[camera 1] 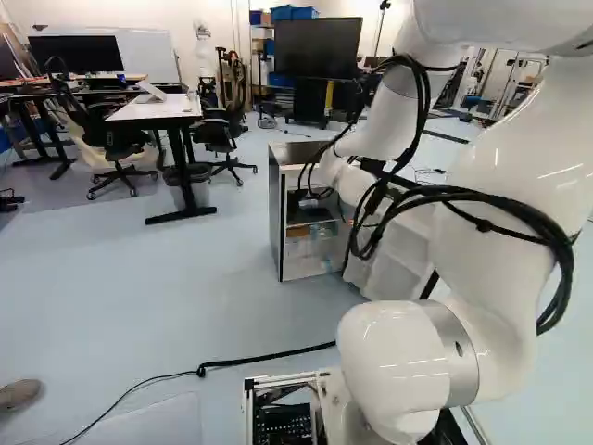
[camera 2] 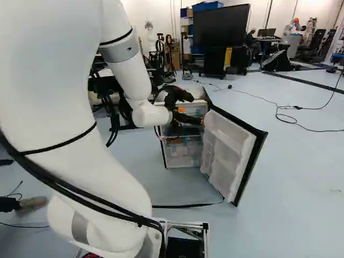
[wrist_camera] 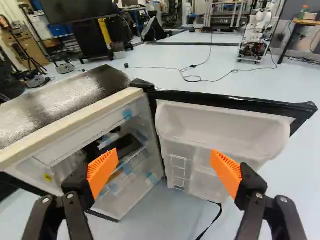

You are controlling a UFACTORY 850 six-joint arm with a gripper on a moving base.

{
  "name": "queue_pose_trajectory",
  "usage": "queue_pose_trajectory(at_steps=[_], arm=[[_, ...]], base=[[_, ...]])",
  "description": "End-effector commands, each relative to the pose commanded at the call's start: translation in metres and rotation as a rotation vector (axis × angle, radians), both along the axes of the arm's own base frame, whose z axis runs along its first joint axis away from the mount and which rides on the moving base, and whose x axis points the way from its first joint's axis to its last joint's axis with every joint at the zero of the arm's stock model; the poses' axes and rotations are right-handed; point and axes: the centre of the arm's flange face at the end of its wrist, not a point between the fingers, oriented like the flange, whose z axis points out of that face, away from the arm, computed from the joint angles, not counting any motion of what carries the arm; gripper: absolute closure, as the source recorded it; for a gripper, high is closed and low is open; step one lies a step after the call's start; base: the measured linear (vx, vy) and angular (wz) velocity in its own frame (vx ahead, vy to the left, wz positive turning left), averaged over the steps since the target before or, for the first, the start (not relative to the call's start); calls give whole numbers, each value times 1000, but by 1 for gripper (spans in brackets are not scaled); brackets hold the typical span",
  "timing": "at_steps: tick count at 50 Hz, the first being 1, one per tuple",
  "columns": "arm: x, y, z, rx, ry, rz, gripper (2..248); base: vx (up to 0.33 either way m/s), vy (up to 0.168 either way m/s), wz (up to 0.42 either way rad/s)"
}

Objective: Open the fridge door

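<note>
Your gripper (wrist_camera: pixel 164 161) stood wide open, and the fridge door (camera 2: pixel 228 153), ajar right of centre in the right base view, looked light but stiff, best taken by its free edge (camera 2: pixel 250 165).

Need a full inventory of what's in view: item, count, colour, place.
Fridge: one, dark shiny top, pale interior, ahead of arm
Fridge door: one, black edge, white inside, standing open
Large screen: one, black, beyond fridge
White-topped desk: one, black legs, left in left base view
Chairs: at least two, black, near that desk
Bin: one, grey, by desk leg
Floor cables: several, black
Blue boxes: several, beside large screen
Another robot: at least one, white, far back
Arm: one, white
End effector: one, black, orange pads, open
</note>
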Motion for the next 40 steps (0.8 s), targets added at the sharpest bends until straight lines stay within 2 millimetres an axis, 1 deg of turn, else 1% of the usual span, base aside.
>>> queue_pose_trajectory(at_steps=[25, 40], arm=[[-49, 29, -1, -50, -19, 236, 3], [-74, 42, -5, -70, -26, 353, 3]], base=[[0, 0, 0], [0, 0, 0]])
